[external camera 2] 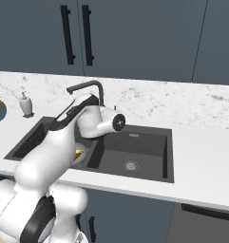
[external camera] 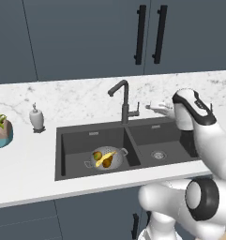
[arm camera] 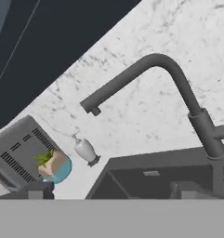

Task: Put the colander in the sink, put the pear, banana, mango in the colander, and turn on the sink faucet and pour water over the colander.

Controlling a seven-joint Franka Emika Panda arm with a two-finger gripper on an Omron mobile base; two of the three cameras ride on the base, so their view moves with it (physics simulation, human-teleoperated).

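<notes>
The white marble surface (external camera: 30, 154) carried the dark double sink (external camera: 67, 140), with the faucet (external camera: 124, 101) rising at its back edge between the basins. In the left basin sat the colander (external camera: 107, 158), holding the banana (external camera: 106, 161) among other fruit. The hand (external camera: 156, 108) hovered released beside the faucet.

One sink (external camera: 72, 140) with two basins and one round drain (external camera: 157, 154) showing, one sink faucet (external camera: 123, 101), one colander (external camera: 106, 158) holding one banana (external camera: 105, 160), one pear and one other round fruit, one soap dispenser (external camera: 37, 117), one potted plant (external camera: 0, 130), two cabinet handles (external camera: 140, 34)
</notes>
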